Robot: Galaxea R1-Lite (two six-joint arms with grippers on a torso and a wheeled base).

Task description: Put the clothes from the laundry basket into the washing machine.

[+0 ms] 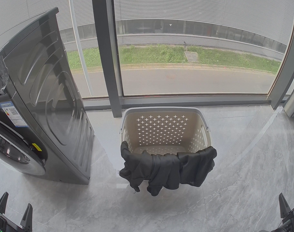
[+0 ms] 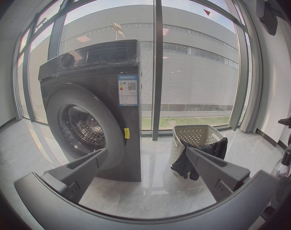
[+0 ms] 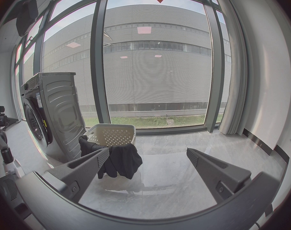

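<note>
Along the far edge of the pale grey marbled tile floor (image 1: 247,165), close under the tall glass window wall (image 1: 198,33), stands the cream perforated plastic laundry basket (image 1: 162,129). It sits upright just in front of the dark vertical window post (image 1: 105,49), with its star-punched back wall facing the robot. A dark charcoal cloth garment (image 1: 166,170) is draped across the basket's near rim. Most of it hangs down the outside in loose folds, with one end bunched at the near left corner and the other at the near right corner. Little else can be made out inside the basket.

To the left of the basket, apart from it, the dark grey front-loading washing machine (image 1: 56,91) stands on the floor's left side, its ribbed side panel turned toward the basket. A blue and white label (image 1: 13,113) and a small yellow tag (image 1: 37,147) sit on its front beside the round port. The left wrist view shows the metal drum through that port, though I cannot tell whether the door is swung open.

The left gripper (image 1: 17,199) is low at the near left edge of the floor, its jaws spread wide with nothing between them. The right gripper (image 1: 289,189) is at the near right edge, its jaws likewise parted and empty. Both are well apart from the basket and the garment.
</note>
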